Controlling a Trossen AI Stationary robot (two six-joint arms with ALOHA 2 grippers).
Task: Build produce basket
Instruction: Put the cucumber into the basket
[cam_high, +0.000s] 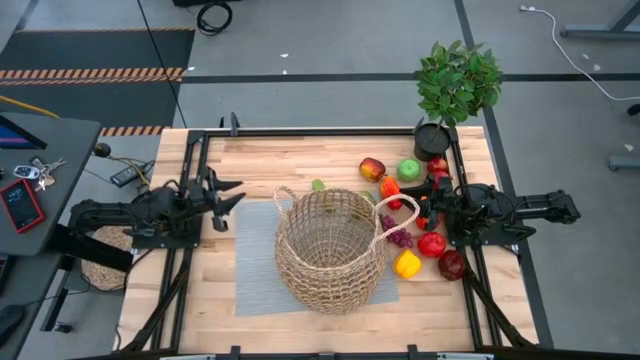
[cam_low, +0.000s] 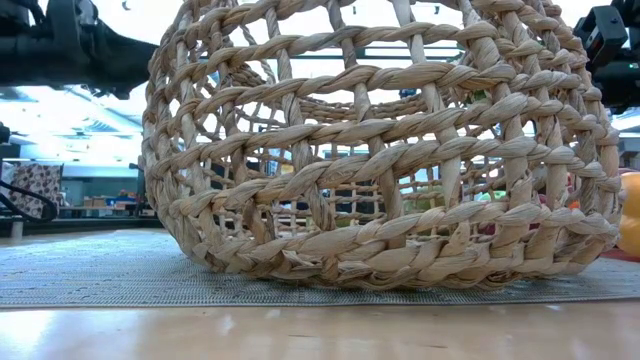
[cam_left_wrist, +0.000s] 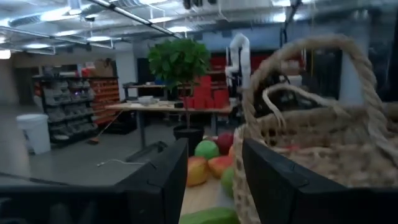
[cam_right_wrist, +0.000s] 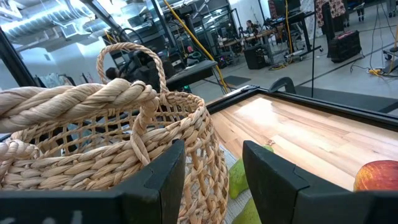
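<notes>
The basket (cam_high: 331, 250) is round, tan, of coarse open-weave wicker with twisted rope-like strands and two thin loop handles; it stands upright on a flat grey woven mat (cam_high: 255, 260), which lies on the pale wood-plank table (cam_high: 300, 160).

The left gripper (cam_high: 232, 197) hangs apart from the basket on the side away from the fruit, its two dark fingers parted with nothing between them. The right gripper (cam_high: 425, 212) sits on the opposite side, just beside the basket's near handle; its fingers stand apart with an empty gap, and nothing is grasped.

The produce lies beside the basket on the right gripper's side: a red-yellow apple (cam_high: 372, 168), a green round fruit (cam_high: 408, 170), purple grapes (cam_high: 397, 234), a red round fruit (cam_high: 431, 244), a yellow pepper (cam_high: 407, 264) and a dark red fruit (cam_high: 452, 265). A small green piece (cam_high: 318, 185) lies just beyond the basket's far rim. The basket's interior appears empty.

A leafy potted plant (cam_high: 456, 85) in a black pot stands beyond the fruit at the table's far corner.
</notes>
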